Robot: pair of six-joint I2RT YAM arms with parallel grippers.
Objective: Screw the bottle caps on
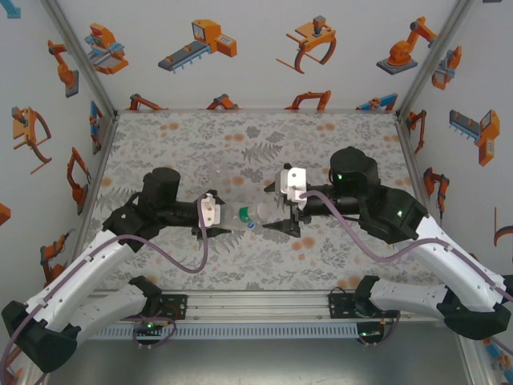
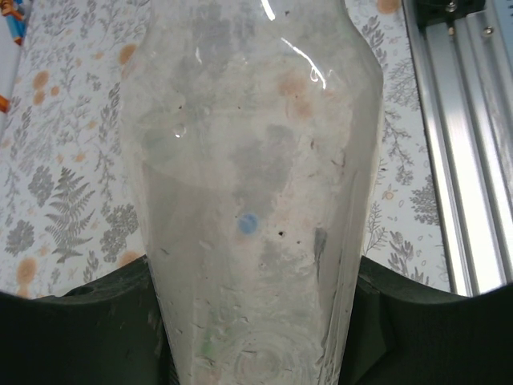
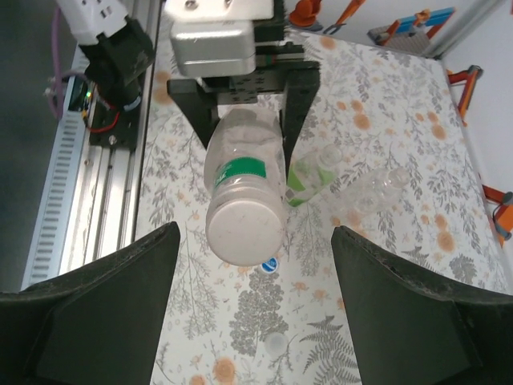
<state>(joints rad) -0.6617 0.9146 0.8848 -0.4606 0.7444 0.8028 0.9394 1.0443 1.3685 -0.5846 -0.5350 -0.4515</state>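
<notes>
The left end effector (image 1: 213, 215) is clamped on the labelled bottle (image 3: 240, 172) and holds it level above the middle of the counter (image 1: 176, 152). The right end effector (image 3: 255, 237) stands wide and empty, facing the bottle's round end. In the right wrist view:
- A blue cap (image 3: 270, 265) lies on the counter at 5 o'clock of that end.
- A green bottle (image 3: 309, 172) and a clear bottle (image 3: 373, 191) lie at 3 o'clock of the labelled bottle.

Cap (image 3: 270, 265) on table (image 3: 385, 120), near the bottle (image 3: 240, 184)
</notes>
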